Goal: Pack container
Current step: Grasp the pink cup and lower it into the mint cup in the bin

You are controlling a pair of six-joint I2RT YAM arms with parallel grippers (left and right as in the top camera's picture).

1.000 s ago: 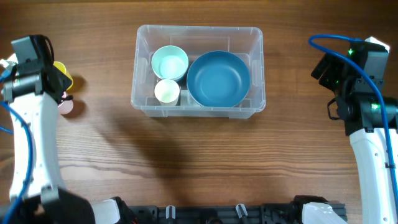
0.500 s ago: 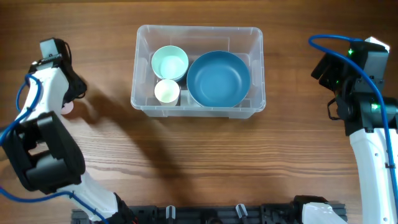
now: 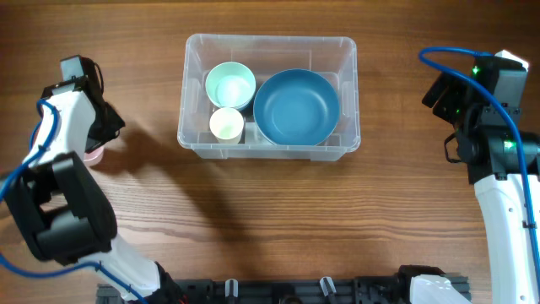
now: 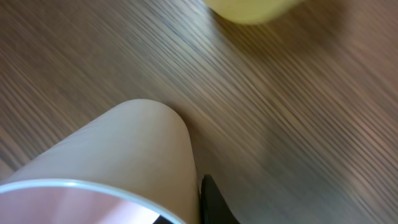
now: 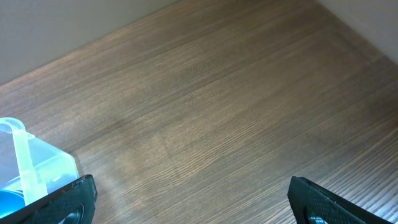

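Note:
The container [image 3: 268, 145] is a clear tub at the table's far middle; its corner [image 5: 25, 162] shows in the right wrist view. Inside it sit a large blue bowl [image 3: 295, 105], a pale mint bowl [image 3: 229, 84] and a small cream cup [image 3: 226, 124]. At the far left a pink cup [image 3: 91, 155] peeks out from under the left arm. My left gripper [image 4: 183, 208] is shut on the pink cup [image 4: 124, 155], one dark finger [image 4: 211, 204] pressed against the outside of its wall. My right gripper [image 5: 193, 199] hangs open over bare wood at the far right.
A yellow cup [image 4: 249, 9] lies just beyond the pink one in the left wrist view; the left arm [image 3: 72, 110] covers it from above. The right arm [image 3: 494, 160] stands along the table's right side.
The left arm has swung over the two cups at the left, hiding the yellow one, and its gripper has closed on the pink cup's wall. The right arm has not moved.

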